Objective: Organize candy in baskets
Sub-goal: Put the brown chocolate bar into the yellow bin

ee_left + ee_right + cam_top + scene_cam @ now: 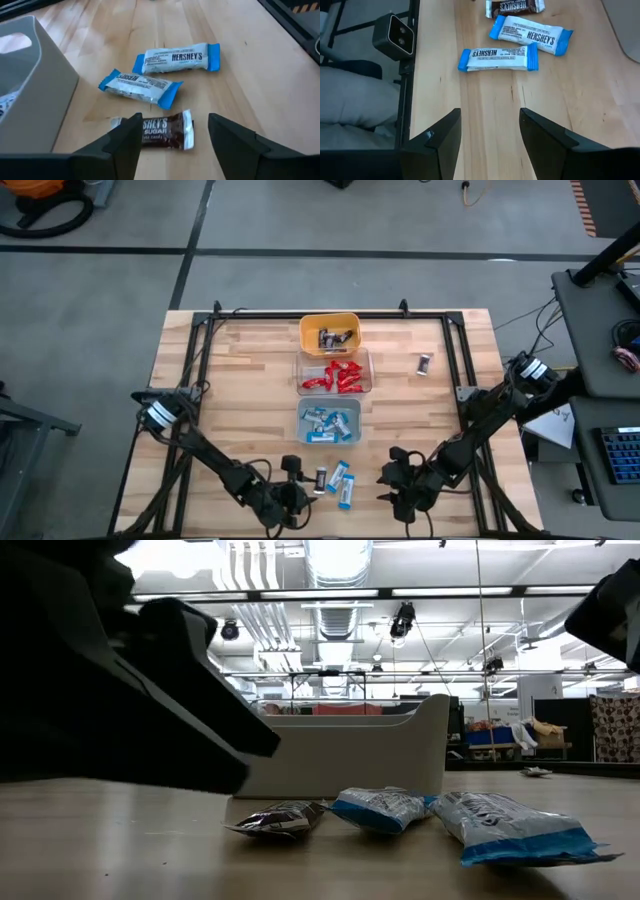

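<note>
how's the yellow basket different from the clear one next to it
The yellow basket has solid orange-yellow walls; the clear basket is see-through, so the wood shows through it. The yellow basket holds dark brown and silver candy; the clear basket holds red candy. The yellow basket sits at the far end of the row, the clear basket in the middle. Both are small rounded rectangles, upright and open-topped.

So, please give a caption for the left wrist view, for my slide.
Open left hand over a brown bar, two blue bars beyond.
</note>
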